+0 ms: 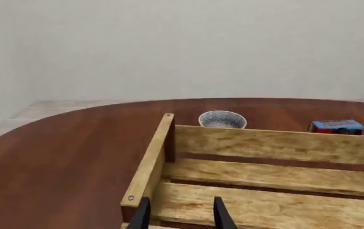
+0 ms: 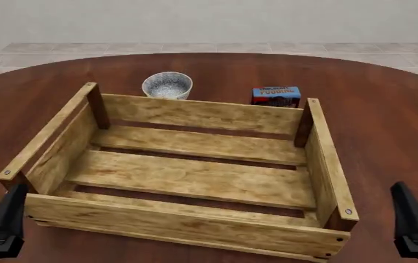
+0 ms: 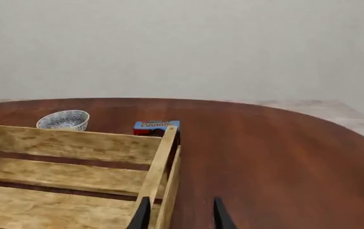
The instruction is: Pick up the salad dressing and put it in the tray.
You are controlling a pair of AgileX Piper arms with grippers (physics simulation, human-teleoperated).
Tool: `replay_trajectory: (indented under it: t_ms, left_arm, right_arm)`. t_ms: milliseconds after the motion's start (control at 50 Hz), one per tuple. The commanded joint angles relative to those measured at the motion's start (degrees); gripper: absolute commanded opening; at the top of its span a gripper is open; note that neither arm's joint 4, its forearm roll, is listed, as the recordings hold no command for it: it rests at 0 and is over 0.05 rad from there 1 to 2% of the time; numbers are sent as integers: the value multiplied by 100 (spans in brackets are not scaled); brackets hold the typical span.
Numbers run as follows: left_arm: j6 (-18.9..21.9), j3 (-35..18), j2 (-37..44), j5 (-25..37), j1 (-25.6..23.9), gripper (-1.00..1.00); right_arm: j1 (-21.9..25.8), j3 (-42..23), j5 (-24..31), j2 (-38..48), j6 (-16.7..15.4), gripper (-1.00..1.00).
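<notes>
1. You had no dressing in sight: none of the three views showed the bottle, so the first risk was reaching blind and hitting something on the way.
2. The tray (image 2: 187, 175) sat empty in the middle of the counter (image 2: 384, 109), between your two arms, with nothing in it yet.
3. Your left gripper (image 1: 180, 214) hung over the tray's near left corner, jaws apart and holding nothing. A drop or a forward sweep from there would likely have caught the corner post and shoved the tray.
4. Your right gripper (image 3: 180, 214) was likewise parted and empty, to the right of the tray's right wall. Lowering it straight down would probably have landed it beside that wall.
5. The bowl (image 2: 167, 85) and the pudding box (image 2: 276, 96) stood just behind the far wall. A long reach over the tray could have knocked either one, and the box might have been taken for the target.
6. Until the bottle showed, any closing of a gripper would have grabbed the wrong thing.
</notes>
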Motion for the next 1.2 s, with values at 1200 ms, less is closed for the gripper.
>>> replay_trajectory:
  t_ms: [1200]
  left_arm:
    - [957,-2277,190,2355,893,100]
  right_arm:
    - [1,-5,-116,214,26,100]
